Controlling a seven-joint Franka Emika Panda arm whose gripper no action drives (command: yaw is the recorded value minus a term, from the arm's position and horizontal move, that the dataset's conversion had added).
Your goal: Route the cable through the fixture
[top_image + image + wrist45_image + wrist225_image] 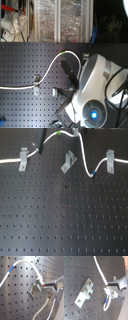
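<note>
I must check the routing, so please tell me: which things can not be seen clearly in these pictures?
- The gripper: only the fingers near the cable show in both wrist views; it is shut.
- First exterior view: the top edge cuts the gripper off.
- Second exterior view: the arm hides the fixture.

The arm (92, 82) reaches over the board, its tool (45, 285) pinched closed.
</note>
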